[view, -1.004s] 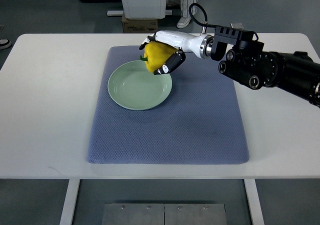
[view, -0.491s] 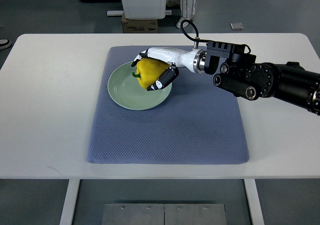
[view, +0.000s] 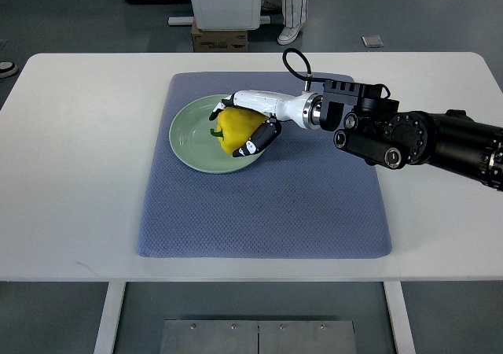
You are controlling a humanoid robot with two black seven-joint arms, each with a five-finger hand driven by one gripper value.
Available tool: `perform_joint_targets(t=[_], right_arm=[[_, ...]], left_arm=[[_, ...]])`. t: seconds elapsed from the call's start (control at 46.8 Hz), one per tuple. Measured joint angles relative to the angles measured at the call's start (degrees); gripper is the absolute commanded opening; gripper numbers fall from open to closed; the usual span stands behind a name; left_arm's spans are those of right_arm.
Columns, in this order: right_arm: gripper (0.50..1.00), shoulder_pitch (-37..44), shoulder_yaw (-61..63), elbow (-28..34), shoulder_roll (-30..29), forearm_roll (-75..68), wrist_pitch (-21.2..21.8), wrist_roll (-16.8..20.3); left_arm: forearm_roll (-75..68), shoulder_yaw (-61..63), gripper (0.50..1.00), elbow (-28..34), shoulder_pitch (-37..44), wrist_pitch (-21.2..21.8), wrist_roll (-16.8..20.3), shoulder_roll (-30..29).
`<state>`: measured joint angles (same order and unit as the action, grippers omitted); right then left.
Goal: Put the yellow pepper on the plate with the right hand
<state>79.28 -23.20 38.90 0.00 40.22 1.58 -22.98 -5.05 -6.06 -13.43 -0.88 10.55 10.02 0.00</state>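
The right hand point(view: 245, 127) was clamped around the pepper point(view: 235, 129), which sat over the right part of the plate point(view: 189, 138), stem pointing left, away from the wrist.

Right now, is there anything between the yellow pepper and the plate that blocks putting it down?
Nothing visible does. The right hand holds the yellow pepper directly over the green plate, and the plate's surface shows nothing else on it. Whether the pepper touches the plate cannot be told from this view.
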Motion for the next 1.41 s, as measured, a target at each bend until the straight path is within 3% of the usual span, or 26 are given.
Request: perform_joint_targets(t=[0.278, 0.384, 0.406, 0.427, 1.111, 1.41], right_arm=[[0.5, 0.0, 0.0, 0.1, 0.0, 0.0, -0.1, 0.9], [0.926, 0.0, 0.1, 0.3, 0.0, 0.0, -0.2, 0.7], [0.989, 0.0, 0.4, 0.4, 0.0, 0.0, -0.3, 0.7], [0.997, 0.0, 0.6, 0.5, 0.0, 0.0, -0.4, 0.7], [1.0, -0.5, 3.9, -0.3, 0.0, -0.8, -0.4, 1.3], [1.0, -2.3, 8.2, -2.4, 0.0, -6.1, -0.4, 3.2]], left_arm=[[0.0, 0.0, 1.0, 0.0, 0.0, 0.0, 0.0, 0.0], [0.0, 0.0, 1.0, 0.0, 0.0, 0.0, 0.0, 0.0], [0.0, 0.0, 1.0, 0.0, 0.0, 0.0, 0.0, 0.0], [0.0, 0.0, 1.0, 0.0, 0.0, 0.0, 0.0, 0.0], [0.0, 0.0, 1.0, 0.0, 0.0, 0.0, 0.0, 0.0], [0.0, 0.0, 1.0, 0.0, 0.0, 0.0, 0.0, 0.0]])
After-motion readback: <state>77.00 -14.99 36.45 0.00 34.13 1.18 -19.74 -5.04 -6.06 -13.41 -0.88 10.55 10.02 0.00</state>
